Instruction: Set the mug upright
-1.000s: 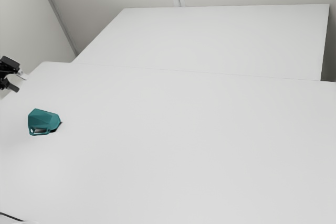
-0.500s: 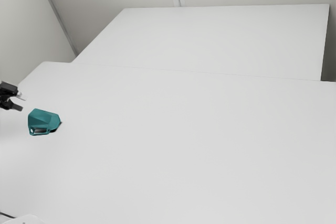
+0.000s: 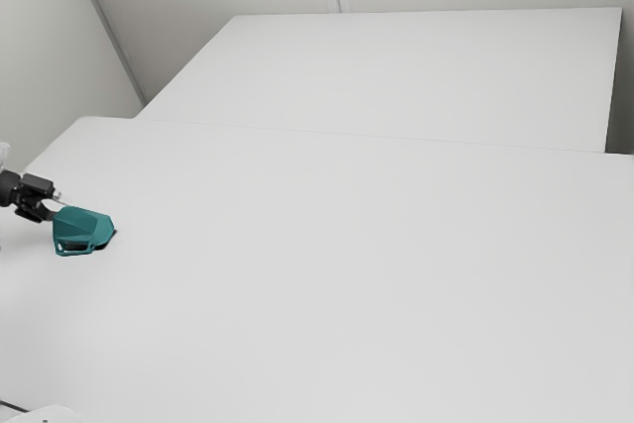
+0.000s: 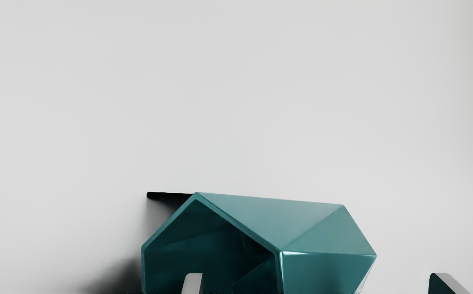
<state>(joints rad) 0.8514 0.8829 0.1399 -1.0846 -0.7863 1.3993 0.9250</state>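
At the exterior view's left, the black gripper [image 3: 52, 207] is at the far-left side of the teal faceted mug [image 3: 83, 229], which lies on its side on the white table with its handle toward the camera. In the wrist view the gripper [image 4: 316, 283] stands open, its two fingertips far apart. The mug [image 4: 310, 228] is between and below them, its open mouth facing one side; one fingertip [image 4: 192, 283] shows in front of the dark mouth, the other is out past the mug's base. Whether either finger touches the mug cannot be told.
The white table [image 3: 347, 274] stretches to the exterior view's right, with a second white surface [image 3: 396, 76] behind it. Grey-white walls stand beyond. A pale object with a dark cable [image 3: 50, 415] shows at the exterior view's lower left corner.
My gripper has come down and toward the exterior view's right, from above the table's left edge to beside the mug. The mug has not moved.
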